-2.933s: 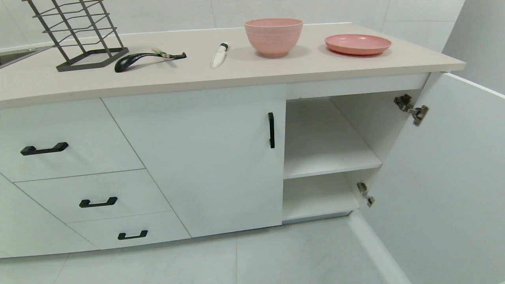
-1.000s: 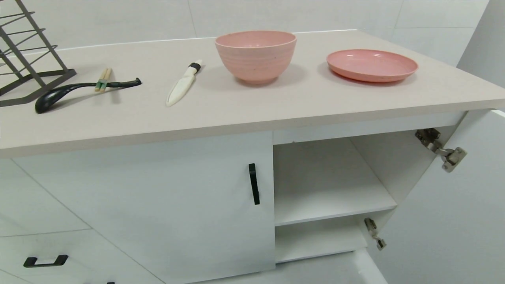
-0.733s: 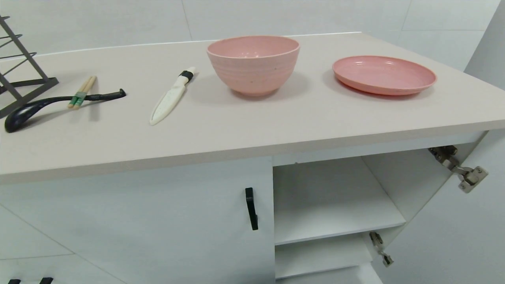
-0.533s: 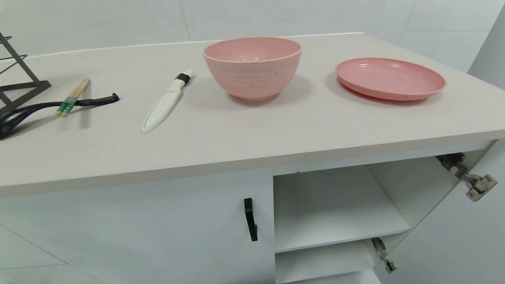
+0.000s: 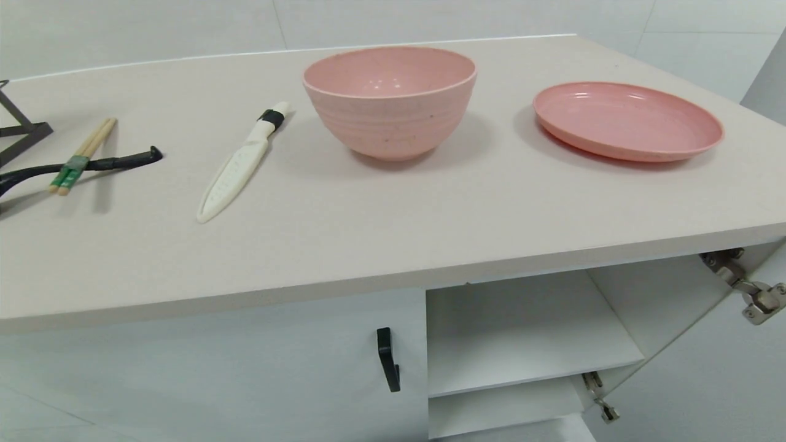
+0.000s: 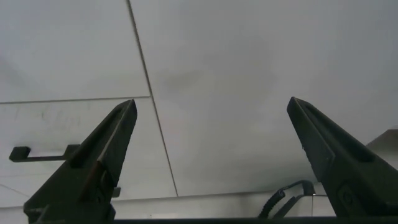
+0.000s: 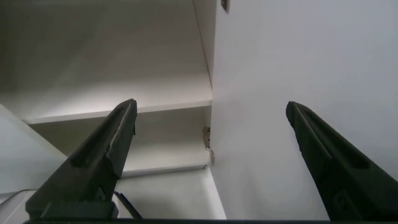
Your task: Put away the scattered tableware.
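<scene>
Nearest us, both claws hang low before the cupboard front, below the bench top. The left claw [image 6: 211, 102] is spread wide with nothing between its fingers, facing white drawer fronts and a black bar handle [image 6: 37, 152]. The right claw [image 7: 211, 103] is likewise spread wide and carries nothing. It faces the open white cupboard and its inner shelf [image 7: 118, 112].

The cupboard's right door [image 5: 706, 380] stands swung out on its metal hinge [image 5: 758, 298], while the left door [image 5: 215, 380] is shut. We judge this opening to be the one step done, since the storage is ready to take things.

The rest is left to do, for every piece we see lies on the pale beige bench [image 5: 368, 239]:
- **Near left of centre:** a cream-coloured knife with a black band at its handle [image 5: 239, 162].
- **At the left edge:** a pair of wooden chopsticks with a green band [image 5: 80, 156] lies across the handle of a black ladle [image 5: 116, 163].
- **Farther, at centre:** a round pink ribbed bowl [image 5: 390, 101] stands upright.
- **To its right, well apart:** a flat pink plate [image 5: 626, 120].
- **Far left:** the corner of a black wire rack [image 5: 21, 130].

We can read no brand, label or writing on any of these. The faint marks along the knife's blade are too small to make out.
</scene>
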